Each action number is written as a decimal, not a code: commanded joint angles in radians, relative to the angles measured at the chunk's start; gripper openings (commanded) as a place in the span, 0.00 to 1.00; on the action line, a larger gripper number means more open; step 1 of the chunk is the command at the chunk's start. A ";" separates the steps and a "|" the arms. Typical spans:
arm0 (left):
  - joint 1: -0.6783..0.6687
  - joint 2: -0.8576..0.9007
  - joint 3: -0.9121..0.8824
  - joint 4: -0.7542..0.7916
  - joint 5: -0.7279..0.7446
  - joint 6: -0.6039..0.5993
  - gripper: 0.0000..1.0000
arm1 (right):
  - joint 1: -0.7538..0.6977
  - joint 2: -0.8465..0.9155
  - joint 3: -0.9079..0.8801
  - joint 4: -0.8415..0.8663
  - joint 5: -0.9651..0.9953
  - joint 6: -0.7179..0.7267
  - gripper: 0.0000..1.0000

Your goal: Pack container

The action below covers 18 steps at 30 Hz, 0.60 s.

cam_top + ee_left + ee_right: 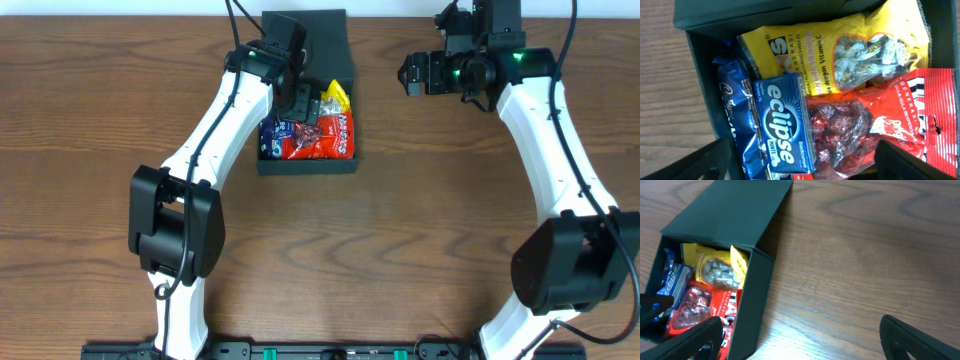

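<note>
The dark green-black container (306, 167) sits at the table's back centre with its flap lid (318, 35) open and leaning back. It holds a yellow candy bag (840, 47), a red candy bag (900, 120), a blue Eclipse mints box (787, 127) and a blue wrapper (732, 107). My left gripper (305, 105) hovers open just above the contents, fingers either side of the mints box, gripping nothing. My right gripper (412, 75) is open and empty above the bare table, right of the container (747, 305).
Wooden table (430, 220) all round the container. The arm bases stand at the front edge. No other loose objects show.
</note>
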 commanded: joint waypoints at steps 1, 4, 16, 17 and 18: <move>0.001 0.009 0.008 -0.008 0.006 -0.010 0.95 | -0.008 -0.011 0.016 0.002 0.003 -0.008 0.99; 0.005 0.007 0.038 -0.011 0.006 -0.046 0.91 | -0.008 -0.011 0.016 0.002 0.002 -0.008 0.99; 0.213 0.001 0.140 0.032 0.006 -0.087 0.69 | 0.015 -0.011 0.016 0.043 -0.095 -0.004 0.99; 0.231 0.001 0.140 0.039 0.006 -0.087 0.68 | 0.023 -0.010 0.016 0.051 -0.095 -0.004 0.99; 0.246 0.001 0.140 0.041 0.007 -0.087 0.65 | 0.031 -0.008 0.016 0.061 -0.094 -0.004 0.99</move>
